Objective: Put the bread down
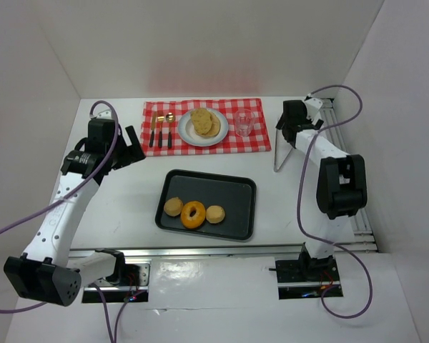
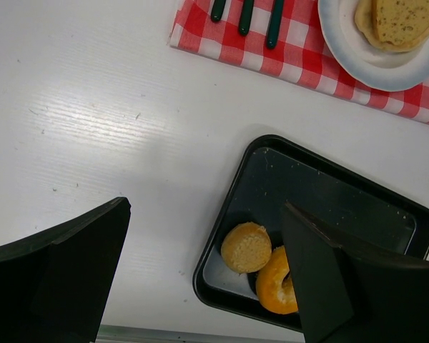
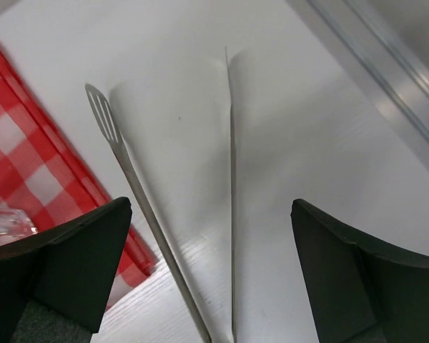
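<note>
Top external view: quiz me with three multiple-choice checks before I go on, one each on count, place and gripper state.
1. How many baked pieces sit in the tray? A two; B three; C five.
2. Where do the tongs lie? A on bare table right of the cloth; B on the cloth; C in the tray.
3. The left gripper is: A shut on bread; B shut on the tongs; C open and empty.

B: a bun, a ring and a second bun show.
A: the right wrist view shows white table under them, the cloth's edge to one side.
C: its fingers stand wide apart with nothing between.
</note>
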